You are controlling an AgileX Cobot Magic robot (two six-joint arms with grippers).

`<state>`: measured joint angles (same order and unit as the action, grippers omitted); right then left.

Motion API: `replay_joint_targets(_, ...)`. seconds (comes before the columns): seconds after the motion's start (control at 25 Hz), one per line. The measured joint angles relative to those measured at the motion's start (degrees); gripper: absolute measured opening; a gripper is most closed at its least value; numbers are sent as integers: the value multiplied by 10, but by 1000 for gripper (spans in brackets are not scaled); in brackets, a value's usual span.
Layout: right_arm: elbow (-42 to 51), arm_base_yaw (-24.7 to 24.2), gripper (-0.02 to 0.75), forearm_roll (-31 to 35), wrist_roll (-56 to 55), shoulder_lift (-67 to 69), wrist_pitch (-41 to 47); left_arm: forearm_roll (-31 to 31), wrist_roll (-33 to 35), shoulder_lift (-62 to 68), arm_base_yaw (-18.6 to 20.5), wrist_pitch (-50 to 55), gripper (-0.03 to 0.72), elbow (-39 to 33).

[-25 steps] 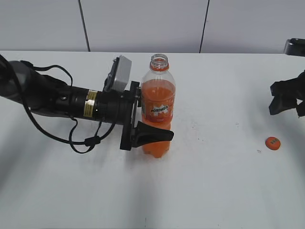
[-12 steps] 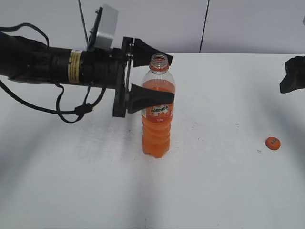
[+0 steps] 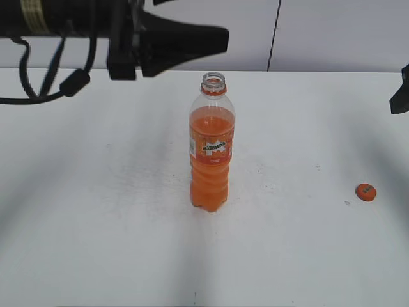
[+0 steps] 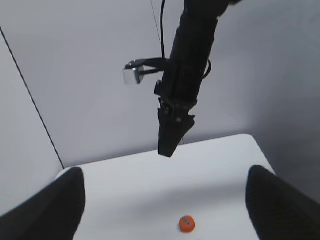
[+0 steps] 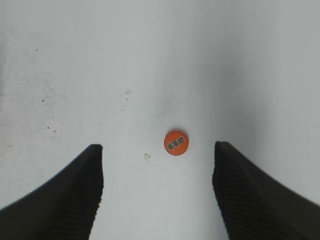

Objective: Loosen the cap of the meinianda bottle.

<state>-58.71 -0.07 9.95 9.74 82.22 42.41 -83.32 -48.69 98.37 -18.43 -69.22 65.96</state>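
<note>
Our table (image 3: 96,224) spreads below both wide-open, empty grippers, the left gripper (image 3: 192,39) raised above and beside the uncapped bottle (image 3: 211,144), the right gripper (image 5: 157,192) hanging over the loose cap (image 5: 176,142).

I am working in what looks like a lab or test bench setup. A plain white table (image 3: 96,243), scuffed with small dark specks, is sitting against bare pale wall panels (image 3: 192,38) split by thin dark seams. Black cabling (image 3: 38,96) is trailing from my left arm.
</note>
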Motion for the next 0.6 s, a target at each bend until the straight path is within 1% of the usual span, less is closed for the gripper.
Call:
replay_joint_targets(0.08,0,0,513,0,0,-13,8,-8,-40,-45,1,-1,593,0)
replay_joint_targets(0.16,0,0,513,0,0,-28,14,-35,-87,-89,2,30,592,0)
replay_joint_targets(0.28,0,0,513,0,0,-46,23,-111,-171,-145,2,185,592,0)
replay_joint_targets(0.32,0,0,513,0,0,-51,28,-144,-210,-154,2,253,592,0)
replay_joint_targets(0.4,0,0,513,0,0,-59,33,-191,-291,-155,6,376,592,-1)
replay_joint_targets(0.48,0,0,513,0,0,-64,41,-207,-350,-146,18,466,592,-12)
replay_joint_targets(0.6,0,0,514,0,-1,-71,58,-209,-380,-127,47,528,592,-39)
